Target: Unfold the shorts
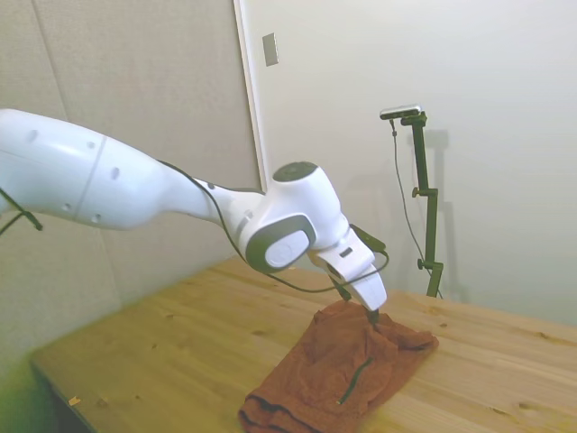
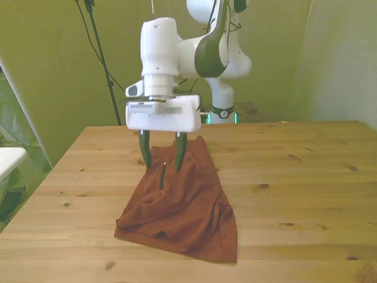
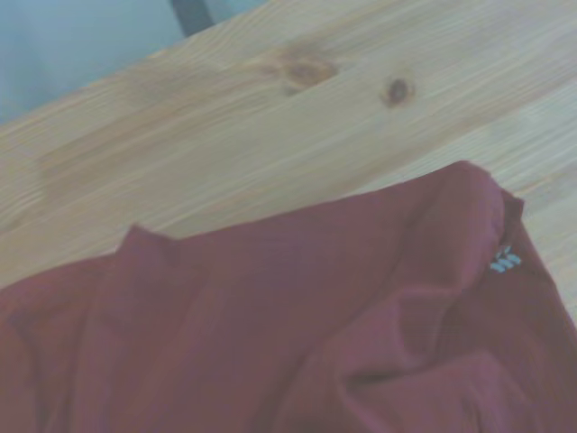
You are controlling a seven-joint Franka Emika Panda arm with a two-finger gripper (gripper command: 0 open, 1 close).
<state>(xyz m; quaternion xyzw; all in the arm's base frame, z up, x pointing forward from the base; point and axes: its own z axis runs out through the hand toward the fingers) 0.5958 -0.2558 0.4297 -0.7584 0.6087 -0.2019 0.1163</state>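
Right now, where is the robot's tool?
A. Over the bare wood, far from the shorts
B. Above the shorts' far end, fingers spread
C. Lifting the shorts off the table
B: the tool hangs open over the far end of the shorts, which lie flat on the table.

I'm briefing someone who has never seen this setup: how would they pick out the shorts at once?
Find the wooden table. On it, toward the front view's left, lies one crumpled rust-orange cloth, the shorts, under the open gripper. A thin dark green stripe marks them, and no other cloth is there.
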